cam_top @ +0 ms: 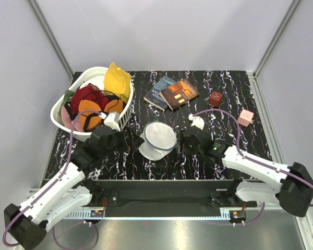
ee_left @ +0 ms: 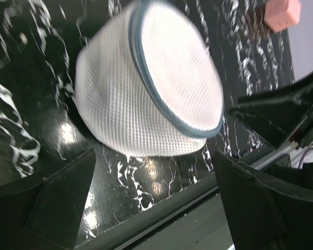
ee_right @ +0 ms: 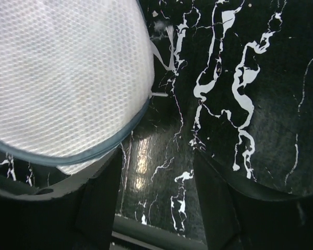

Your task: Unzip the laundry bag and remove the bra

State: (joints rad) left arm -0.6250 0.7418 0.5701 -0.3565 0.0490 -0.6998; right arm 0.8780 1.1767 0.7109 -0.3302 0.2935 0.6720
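From above: approach step, judged. Zip not yet opened, nothing drawn out. One laundry bag (cam_top: 157,139) lying mid-surface (cam_top: 224,83), flanked closely by the left hand (cam_top: 131,138) and the right hand (cam_top: 179,142). No black bra in sight, presumably shut inside the mesh. Off to the side:
- one white slotted basket (cam_top: 62,121) heaped with garments, among them one orange-cupped bra (cam_top: 96,110)
- two books, a blue book (cam_top: 157,94) and an orange-covered book (cam_top: 180,92)
- one brown cube (cam_top: 215,98)
- one pink cube (cam_top: 245,117)

From the left wrist: left hand (ee_left: 152,156) released, fingers (ee_left: 52,203) spread wide, nothing between them. Bag (ee_left: 146,88) tipped on its side just beyond the tips, its grey-trimmed disc end facing up and right. Slightly blurred, no zip track made out.

From the right wrist: right hand (ee_right: 156,156) also released, only bare surface between its fingers (ee_right: 235,208). Bag (ee_right: 62,73) overlapping the side of one finger. One small white tab (ee_right: 163,49) beside the rim, possibly the zip pull, cannot tell.

Next move, judged: pin the mesh with one hand and pinch the small pull with the other. Calls for fine aim, since the soft pouch could easily slide.
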